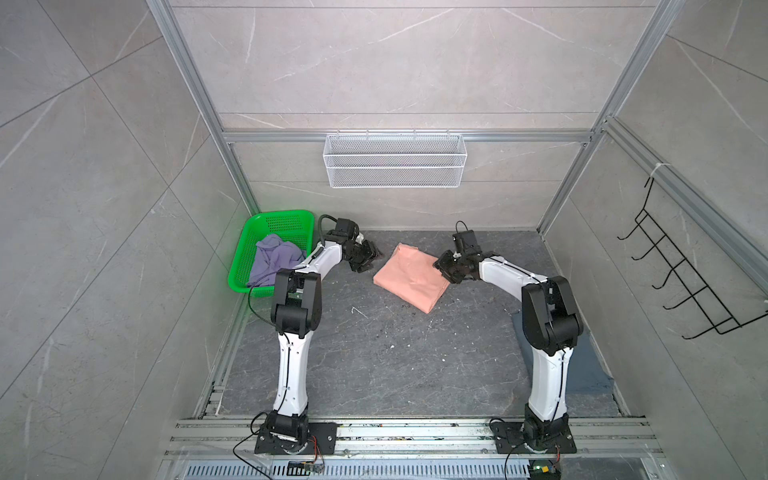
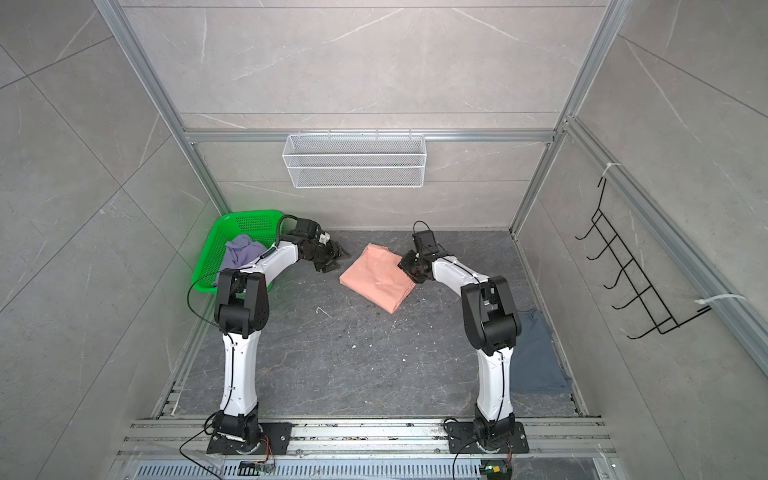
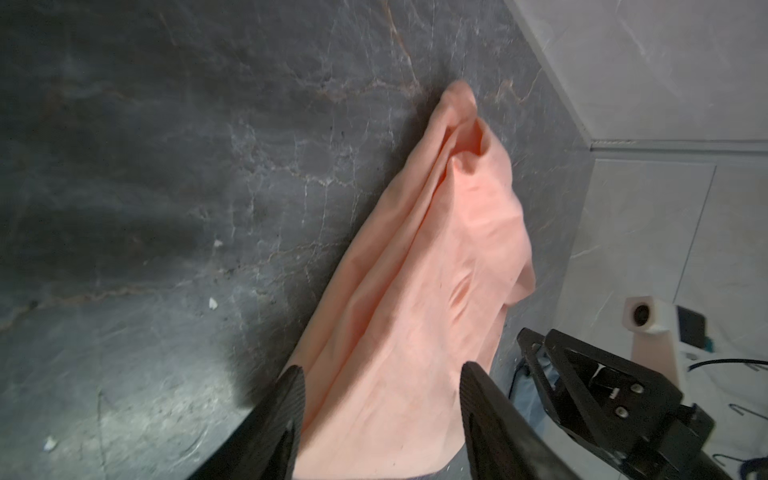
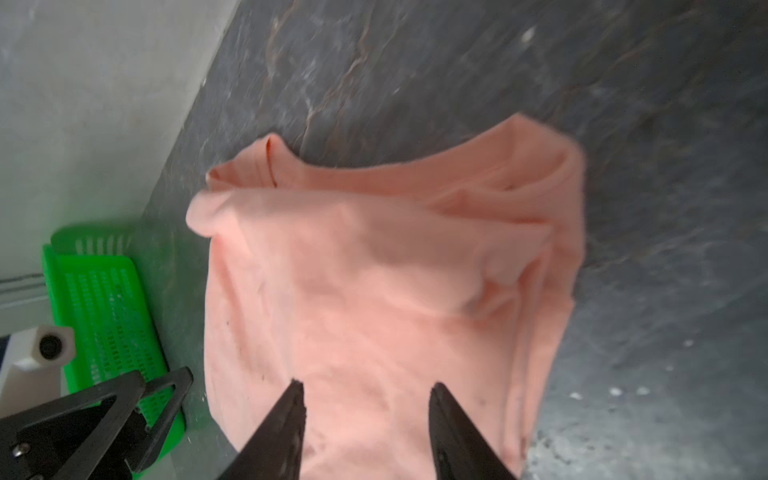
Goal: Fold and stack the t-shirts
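Lying folded on the dark table (image 1: 374,365), toward 12 o'clock from its middle, is the peach shirt (image 1: 409,276). The left gripper (image 1: 371,254) hangs near its 9 o'clock side, apart from it, jaws spread and empty. The right gripper (image 1: 441,267) sits over its 3 o'clock edge, jaws likewise spread, pinching nothing. A lavender shirt (image 1: 274,257) is heaped in the green basket (image 1: 245,257) at 10 o'clock. A blue-grey shirt (image 2: 536,353) lies flat at 4 o'clock, partly hidden by the right arm.
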You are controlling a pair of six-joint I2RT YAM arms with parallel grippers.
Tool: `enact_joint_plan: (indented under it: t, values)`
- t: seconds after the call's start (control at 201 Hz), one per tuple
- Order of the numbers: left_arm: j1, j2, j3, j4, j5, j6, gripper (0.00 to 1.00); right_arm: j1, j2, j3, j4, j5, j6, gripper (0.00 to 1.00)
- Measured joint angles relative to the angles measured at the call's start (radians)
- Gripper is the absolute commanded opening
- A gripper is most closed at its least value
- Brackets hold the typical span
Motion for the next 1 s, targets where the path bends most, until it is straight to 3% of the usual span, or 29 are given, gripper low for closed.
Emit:
enact_joint_plan:
  t: [0.219,0.552,0.836,0.995]
  values:
    - [-0.027,-0.006,-0.089,-0.042,-0.024,0.053,0.51,0.051,0.069,0.128,-0.099,0.045,-0.055,0.48]
    - [-0.125,-0.092,-0.262,-0.065,-0.047,0.084,0.39,0.048,0.128,0.144,-0.278,0.138,-0.150,0.51]
    - [-0.222,-0.253,-0.466,-0.122,-0.047,0.088,0.58,0.000,-0.058,-0.023,-0.283,0.175,-0.230,0.61]
    - [-0.220,-0.330,-0.514,-0.106,-0.035,0.045,0.66,-0.007,-0.287,-0.220,-0.206,0.148,-0.153,0.69]
